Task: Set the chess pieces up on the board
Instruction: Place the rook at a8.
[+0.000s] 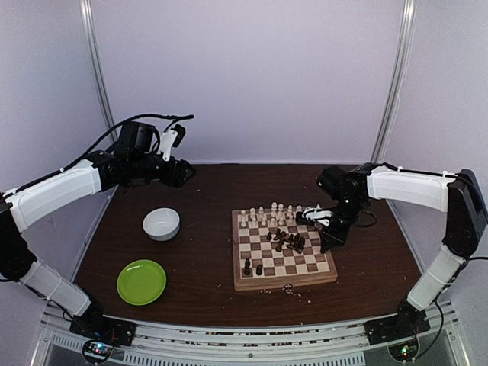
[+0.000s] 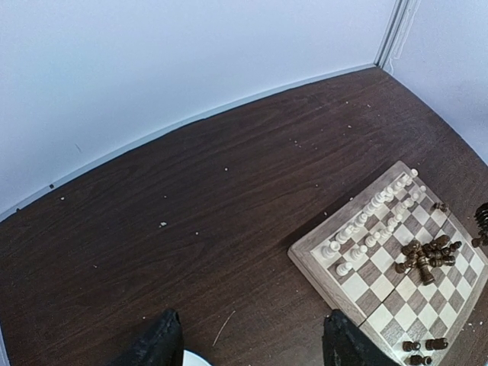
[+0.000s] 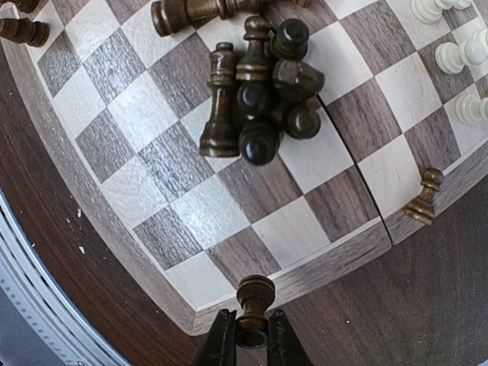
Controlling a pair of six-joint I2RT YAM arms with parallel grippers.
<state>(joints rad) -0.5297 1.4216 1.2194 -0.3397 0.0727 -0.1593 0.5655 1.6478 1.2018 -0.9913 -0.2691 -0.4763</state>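
The board (image 1: 284, 279) lies right of centre on the table. Cream pieces (image 1: 267, 214) stand in two rows at its far edge. Several dark pieces (image 1: 288, 241) lie heaped near its middle, and three dark pieces (image 1: 252, 268) stand at its near left. In the right wrist view the heap (image 3: 259, 91) is above my right gripper (image 3: 252, 339), which is shut on a dark pawn (image 3: 254, 301) held over the board's frame (image 3: 328, 267). Another dark pawn (image 3: 424, 197) lies on the frame. My left gripper (image 2: 248, 339) is open and empty, high over bare table left of the board (image 2: 343, 284).
A white bowl (image 1: 162, 223) and a round green plate (image 1: 142, 281) sit left of the board. Pale crumbs (image 1: 291, 288) lie at the board's near edge. The enclosure walls close in on three sides.
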